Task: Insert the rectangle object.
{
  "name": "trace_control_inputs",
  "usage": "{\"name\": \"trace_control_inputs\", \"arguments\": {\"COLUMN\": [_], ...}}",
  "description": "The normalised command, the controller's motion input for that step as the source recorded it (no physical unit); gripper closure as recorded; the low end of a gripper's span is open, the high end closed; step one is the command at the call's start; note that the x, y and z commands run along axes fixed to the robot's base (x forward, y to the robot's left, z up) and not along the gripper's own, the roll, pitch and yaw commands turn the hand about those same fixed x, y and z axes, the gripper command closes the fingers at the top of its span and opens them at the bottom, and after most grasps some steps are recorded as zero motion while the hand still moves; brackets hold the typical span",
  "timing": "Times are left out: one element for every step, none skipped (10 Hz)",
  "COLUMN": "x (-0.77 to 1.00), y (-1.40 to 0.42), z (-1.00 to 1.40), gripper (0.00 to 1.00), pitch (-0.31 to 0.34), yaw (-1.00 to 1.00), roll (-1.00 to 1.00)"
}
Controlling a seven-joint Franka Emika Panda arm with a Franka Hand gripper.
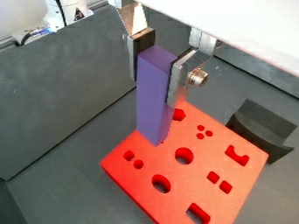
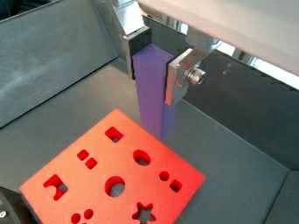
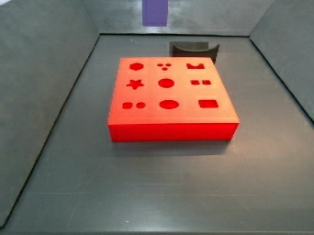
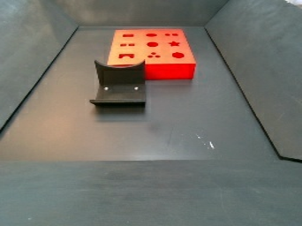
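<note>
Transport phase, bar carried high above red block point(image 3: 168, 92). Gripper point(image 1: 158, 61) pinching rectangle object point(image 1: 155, 94) between its silver plates, bar hanging upright with its upper part clamped and its lower end free, well clear of the block's top face. Same grasp seen in both wrist views point(image 2: 156, 87); only the bar's lower tip visible at the upper edge of a side view point(image 3: 154, 12). Gripper itself out of both side views. Fixture point(image 4: 118, 84) standing apart on grey floor point(image 4: 165, 124), near the block.

Recommended handling: keep bar vertical, carry it over the rectangular hole point(image 3: 210, 105), match the bar's cross-section to the hole's long and short sides before descending, lower slowly, release only once seated. Likely risk: slight rotation catching an edge on the rim.
</note>
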Motion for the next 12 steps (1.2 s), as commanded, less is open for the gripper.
{"name": "trace_control_inputs", "arguments": {"x": [0.05, 0.00, 0.00, 0.04, 0.24, 0.34, 0.55, 0.77, 0.88, 0.91, 0.95, 0.98], "y": [-0.05, 0.00, 0.00, 0.00, 0.00, 0.00, -0.01, -0.08, -0.20, -0.25, -0.26, -0.26], "z": [-0.04, -0.07, -0.19, -0.27, -0.21, -0.18, -0.16, -0.13, -0.07, -0.05, -0.02, -0.14], "gripper": [1.00, 1.00, 1.00, 1.00, 1.00, 1.00, 1.00, 1.00, 1.00, 1.00, 1.00, 1.00], "pitch": [0.000, 0.000, -0.004, -0.029, 0.000, 0.000, 0.000, 0.000, 0.036, 0.074, 0.114, 0.130], "yaw": [0.00, 0.00, 0.00, 0.00, 0.00, 0.00, 0.00, 0.00, 0.00, 0.00, 0.00, 0.00], "roll": [0.00, -0.01, -0.01, 0.02, 0.10, 0.14, 0.24, 0.33, 0.40, 0.38, 0.23, 0.22]}}
